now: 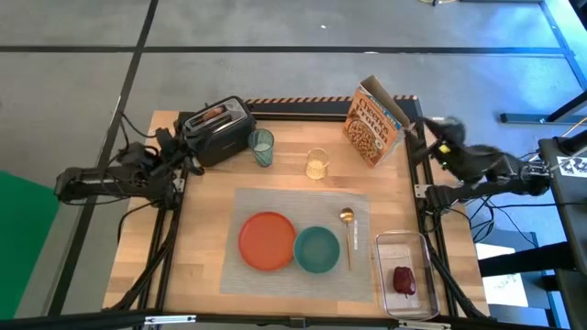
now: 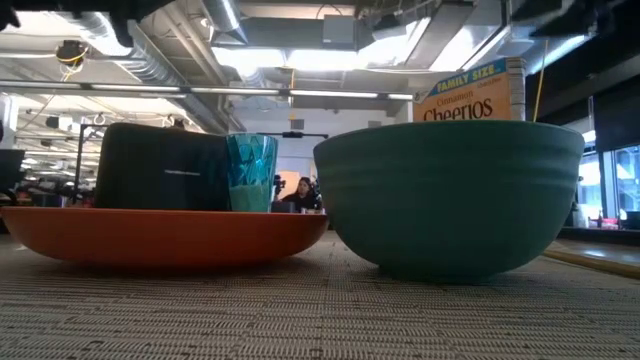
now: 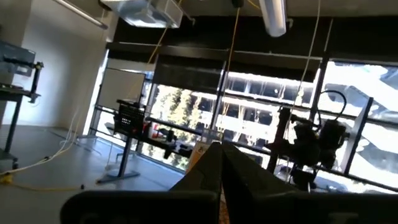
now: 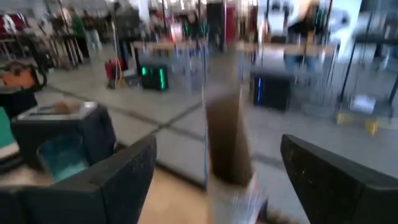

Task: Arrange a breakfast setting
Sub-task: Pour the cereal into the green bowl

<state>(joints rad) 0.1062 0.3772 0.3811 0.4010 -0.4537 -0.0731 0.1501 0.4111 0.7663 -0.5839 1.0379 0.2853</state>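
A grey placemat [image 1: 303, 211] lies on the wooden table. On it rest an orange plate [image 1: 267, 241], a teal bowl [image 1: 317, 249] and a gold spoon [image 1: 348, 234]. A green cup [image 1: 262, 147] stands beside the black toaster [image 1: 218, 130], and a toast slice [image 1: 213, 115] sticks in the toaster's slot. A dark red fruit [image 1: 404, 280] lies in a clear tub [image 1: 404, 252]. My left gripper [image 3: 221, 158] is shut and raised at the table's left edge by the toaster, holding nothing. My right gripper [image 4: 214, 165] is open at the right edge, beside a cereal box [image 1: 374, 121].
A small clear glass [image 1: 316, 165] stands behind the placemat. The cereal box stands upright at the far right corner, close to my right gripper. In the low view, the plate [image 2: 160, 235] and the bowl [image 2: 450, 195] fill the foreground. Bare wood shows left of the placemat.
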